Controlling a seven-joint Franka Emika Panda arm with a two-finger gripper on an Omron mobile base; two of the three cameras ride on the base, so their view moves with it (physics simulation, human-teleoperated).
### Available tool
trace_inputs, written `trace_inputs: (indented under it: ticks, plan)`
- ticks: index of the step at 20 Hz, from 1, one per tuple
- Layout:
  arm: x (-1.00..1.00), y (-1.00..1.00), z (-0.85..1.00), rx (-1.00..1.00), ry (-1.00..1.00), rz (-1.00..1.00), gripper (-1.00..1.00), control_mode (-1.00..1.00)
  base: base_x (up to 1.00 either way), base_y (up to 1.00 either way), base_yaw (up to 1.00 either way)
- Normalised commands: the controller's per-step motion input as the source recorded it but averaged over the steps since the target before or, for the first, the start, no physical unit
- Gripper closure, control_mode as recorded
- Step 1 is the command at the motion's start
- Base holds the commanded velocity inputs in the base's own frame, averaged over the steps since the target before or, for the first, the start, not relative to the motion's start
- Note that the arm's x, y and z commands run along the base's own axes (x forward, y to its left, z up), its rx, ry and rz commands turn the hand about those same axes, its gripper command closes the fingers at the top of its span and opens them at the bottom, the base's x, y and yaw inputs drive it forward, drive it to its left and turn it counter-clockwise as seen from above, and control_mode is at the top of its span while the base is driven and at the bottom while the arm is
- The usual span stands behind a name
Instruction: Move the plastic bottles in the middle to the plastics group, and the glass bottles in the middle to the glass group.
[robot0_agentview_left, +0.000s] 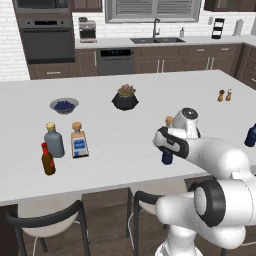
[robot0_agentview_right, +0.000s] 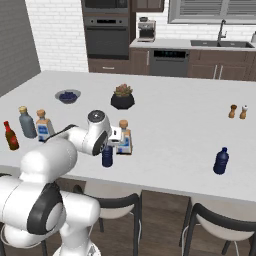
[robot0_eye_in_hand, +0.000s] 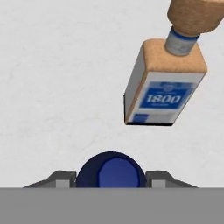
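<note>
A small dark blue plastic bottle (robot0_eye_in_hand: 110, 170) stands upright on the white island counter (robot0_agentview_left: 125, 145), near its front edge. My gripper (robot0_eye_in_hand: 110, 180) is down over it, and its fingers (robot0_eye_in_hand: 65, 179) press against both sides. From the base cameras the same plastic bottle (robot0_agentview_right: 107, 156) (robot0_agentview_left: 167, 158) shows under my hand. Just behind it stands a clear glass bottle (robot0_eye_in_hand: 166, 92) (robot0_agentview_right: 124, 137) with a cork stopper and a blue label. A second labelled glass bottle (robot0_agentview_left: 79, 142) stands at the left by the glass group: a grey-blue bottle (robot0_agentview_left: 54, 141) and a brown red-capped bottle (robot0_agentview_left: 48, 160). The plastics group, another blue bottle (robot0_agentview_right: 221, 161), stands at the right.
A potted plant (robot0_agentview_left: 125, 98) and a bowl of blueberries (robot0_agentview_left: 64, 105) sit further back on the island. Salt and pepper shakers (robot0_agentview_right: 238, 111) stand at the far right. Stools (robot0_agentview_right: 220, 225) line the front edge below the counter.
</note>
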Motion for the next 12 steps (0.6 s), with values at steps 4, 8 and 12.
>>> trace_inputs:
  ticks: [4, 8, 12]
  plan:
    - [0.01, -0.57, 0.1, -0.04, 0.09, -0.02, 1.0, -1.0, 0.0, 0.0, 0.0]
    - [0.19, -0.71, 0.05, -0.06, 0.06, -0.03, 1.0, -1.0, 0.0, 0.0, 0.0]
    - [0.08, -0.9, 0.0, 0.0, 0.0, -0.03, 1.0, -1.0, 0.0, 0.0, 0.0]
